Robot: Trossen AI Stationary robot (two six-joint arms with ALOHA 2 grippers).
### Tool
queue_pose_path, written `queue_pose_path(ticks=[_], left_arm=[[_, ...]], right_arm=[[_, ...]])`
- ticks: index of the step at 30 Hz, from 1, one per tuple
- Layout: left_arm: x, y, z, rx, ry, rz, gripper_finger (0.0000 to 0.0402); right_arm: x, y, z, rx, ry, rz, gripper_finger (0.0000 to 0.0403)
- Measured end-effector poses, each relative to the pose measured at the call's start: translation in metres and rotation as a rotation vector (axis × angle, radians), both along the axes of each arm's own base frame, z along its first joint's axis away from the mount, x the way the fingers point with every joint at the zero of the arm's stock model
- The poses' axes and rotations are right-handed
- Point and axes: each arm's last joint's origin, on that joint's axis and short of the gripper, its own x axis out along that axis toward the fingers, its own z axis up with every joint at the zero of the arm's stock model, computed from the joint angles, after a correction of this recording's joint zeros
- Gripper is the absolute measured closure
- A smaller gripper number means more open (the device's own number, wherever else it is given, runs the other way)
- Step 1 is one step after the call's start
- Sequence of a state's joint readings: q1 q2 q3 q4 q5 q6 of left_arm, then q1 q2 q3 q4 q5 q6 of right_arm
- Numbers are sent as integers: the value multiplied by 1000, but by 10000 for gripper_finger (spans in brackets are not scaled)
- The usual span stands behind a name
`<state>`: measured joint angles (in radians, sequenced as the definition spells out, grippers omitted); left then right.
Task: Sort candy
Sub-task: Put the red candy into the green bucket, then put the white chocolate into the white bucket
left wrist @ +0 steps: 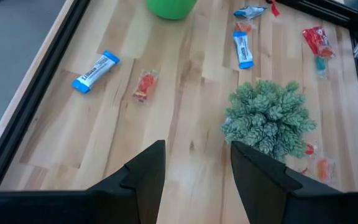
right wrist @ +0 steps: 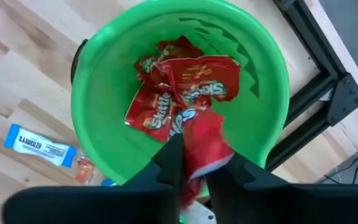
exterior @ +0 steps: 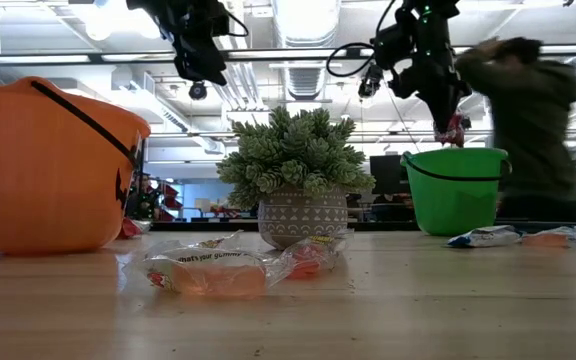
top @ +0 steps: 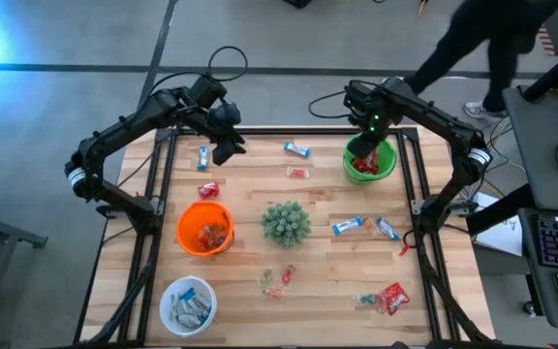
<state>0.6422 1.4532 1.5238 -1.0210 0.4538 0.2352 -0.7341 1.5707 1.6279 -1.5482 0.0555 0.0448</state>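
Note:
My right gripper [right wrist: 194, 165] hangs over the green bowl [top: 392, 157], shut on a red packet [right wrist: 205, 138]. More red packets [right wrist: 185, 87] lie on the bowl's bottom. My left gripper [left wrist: 194, 168] stands open and holds nothing, high over the table's far left part [top: 226, 145]. Loose candy lies on the wood. There are blue-and-white bars [top: 296, 149] [top: 347, 226] [left wrist: 96, 70], a red packet [top: 391, 298] near the right front, and small pieces [top: 277, 281] in front of the plant. My right gripper pinches the red packet by its upper end [right wrist: 197, 163] between its two fingers. The fingers come from above and point down. The packet hangs below the fingers [exterior: 452, 130], over the green bowl's opening and clear of the packets inside.
A spiky green plant in a pot [top: 286, 223] stands mid-table. An orange bowl [top: 184, 231] with candy is to its left and a white bowl [top: 169, 291] with bars is at the near left. A black frame [top: 158, 184] rims the table. A person [exterior: 528, 110] stands beyond the far right corner.

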Motion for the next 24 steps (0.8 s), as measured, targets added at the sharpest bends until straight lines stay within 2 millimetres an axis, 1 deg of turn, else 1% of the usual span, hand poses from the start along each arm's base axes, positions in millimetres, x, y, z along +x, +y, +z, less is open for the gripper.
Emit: queue_pose_path(ticks=[7, 12, 18, 24], left_arm=[[0, 0, 0, 3, -1, -1, 238], [-3, -2, -2, -6, 33, -21, 238], [-8, -6, -5, -37, 85, -33, 238], [-11, -8, -4, -28, 93, -53, 238]], right_arm=[[-1, 1, 0, 9, 12, -7, 271], [-2, 2, 1, 10, 12, -63, 231], [-5, 13, 11, 20, -51, -128, 207], [-7, 36, 28, 0, -121, -197, 195]])
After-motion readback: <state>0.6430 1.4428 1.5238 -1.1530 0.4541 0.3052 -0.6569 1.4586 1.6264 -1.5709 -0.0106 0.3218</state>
